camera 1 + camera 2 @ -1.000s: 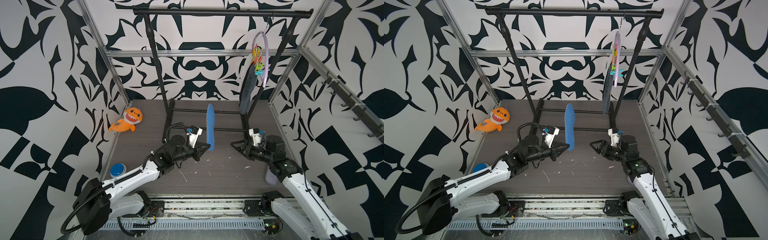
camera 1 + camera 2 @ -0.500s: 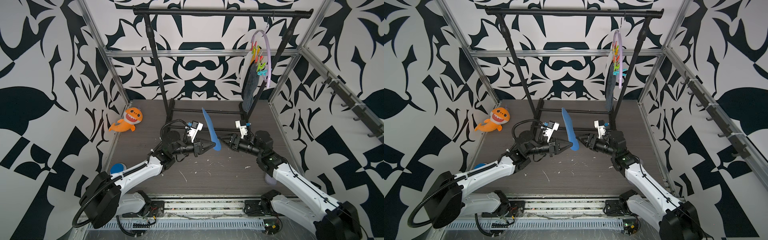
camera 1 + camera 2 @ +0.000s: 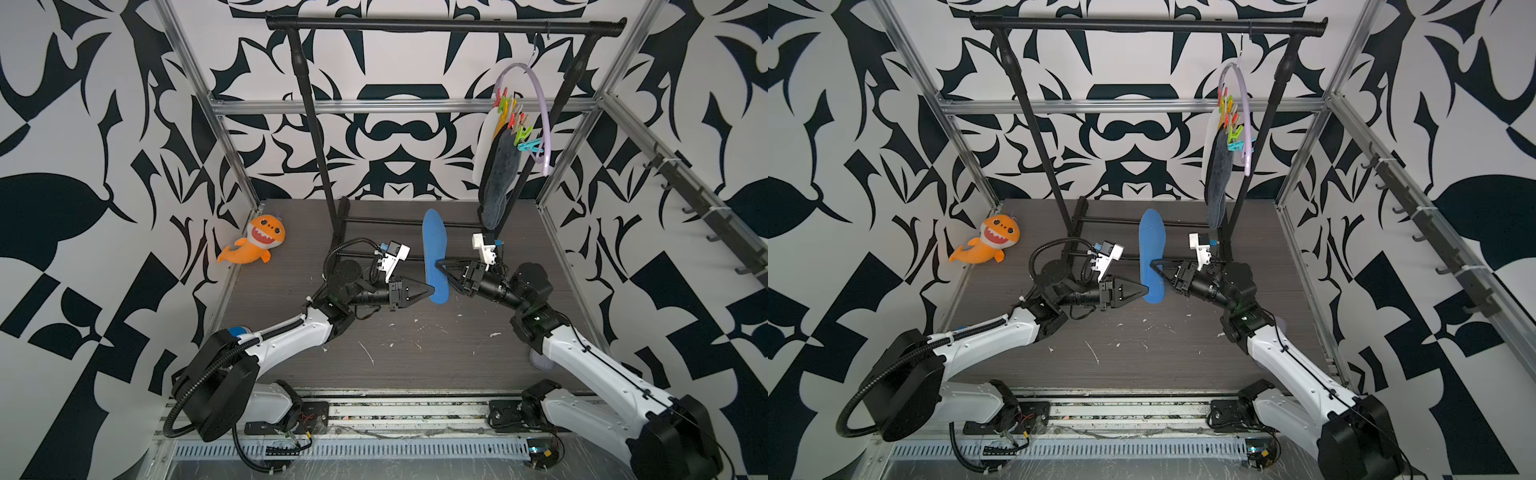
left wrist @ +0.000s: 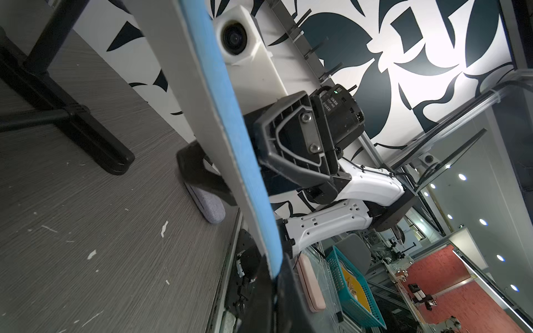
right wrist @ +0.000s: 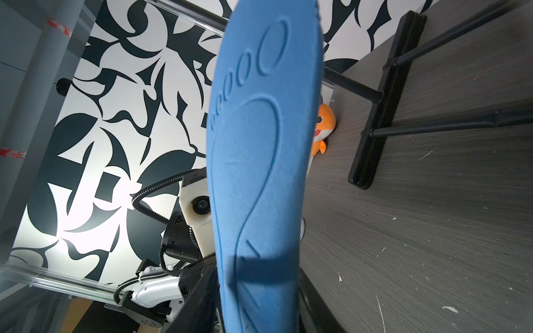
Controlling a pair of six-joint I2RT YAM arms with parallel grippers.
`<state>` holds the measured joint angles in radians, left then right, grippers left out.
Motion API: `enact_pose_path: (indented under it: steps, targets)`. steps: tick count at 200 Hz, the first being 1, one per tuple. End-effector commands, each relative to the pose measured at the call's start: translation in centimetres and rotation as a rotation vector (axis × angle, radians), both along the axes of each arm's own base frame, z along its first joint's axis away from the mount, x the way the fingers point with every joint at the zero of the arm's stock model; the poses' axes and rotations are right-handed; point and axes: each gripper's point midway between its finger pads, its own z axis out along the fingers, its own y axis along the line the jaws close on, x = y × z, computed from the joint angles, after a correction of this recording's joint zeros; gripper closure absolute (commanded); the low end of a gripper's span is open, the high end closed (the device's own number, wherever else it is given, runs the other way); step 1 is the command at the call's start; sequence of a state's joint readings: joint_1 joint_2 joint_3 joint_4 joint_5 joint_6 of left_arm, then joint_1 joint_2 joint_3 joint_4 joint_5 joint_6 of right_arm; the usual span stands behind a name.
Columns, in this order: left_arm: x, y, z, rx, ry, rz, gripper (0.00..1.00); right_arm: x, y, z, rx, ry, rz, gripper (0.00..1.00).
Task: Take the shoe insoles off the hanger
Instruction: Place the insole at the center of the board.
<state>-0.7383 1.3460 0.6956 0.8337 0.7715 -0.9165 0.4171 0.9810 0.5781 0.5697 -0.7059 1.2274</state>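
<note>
— What carries it all?
— A dark wood-grain bench [image 3: 415,365]. A black clothes rail [image 3: 415,25] stands on its back half.
— And the hanger?
— The lilac hanger [image 3: 543,112] hooks onto the right end of the rail's top bar, above the bench's back right corner. Several insoles [image 3: 498,183] hang from it in a bunch: a fuzzy dark one in front, a white one behind, a sliver of orange between. I cannot tell how many there are.
— Is any insole off it?
— One. A blue insole [image 3: 434,241], grey on its other face, stands upright above the middle of the bench, just in front of the rail's feet and clear of the hanger.
— What else lies there?
— An orange plush shark [image 3: 259,241] lies by the left edge, toward the back left corner. A lilac-grey pad [image 4: 206,207] lies by the right edge, toward the front right corner, partly under the right arm.
— The pincers?
— The left pincer [image 3: 428,291] is clenched on the blue insole's lower end. The right pincer [image 3: 444,274] has a jaw on each side of the insole, slightly higher up. I cannot tell whether it presses.
— The pegs?
— Small coloured pegs [image 3: 513,118] sit in a row under the hanger's arch, at the tops of the hanging insoles.
</note>
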Motion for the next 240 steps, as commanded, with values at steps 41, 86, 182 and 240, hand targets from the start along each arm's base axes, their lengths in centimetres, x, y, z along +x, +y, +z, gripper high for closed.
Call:
enact_pose_path:
  steps: [41,86,182,240]
  targets:
    - [0.0,0.3,1.1,-0.022,-0.021,-0.006,1.00,-1.3,-0.4,1.8,0.009,-0.063,0.001,0.70]
    - [0.1,0.5,1.0,-0.010,-0.020,0.008,1.00,-1.7,-0.6,2.1,-0.004,-0.068,-0.003,0.75]
    - [2.9,2.3,-1.8,0.174,-0.023,0.254,0.01,-1.8,-1.6,-0.4,-0.206,-0.015,-0.053,1.00]
    - [6.8,10.0,-5.5,0.486,-0.085,0.720,0.01,-1.7,-6.4,-9.0,-0.663,0.220,-0.203,1.00]
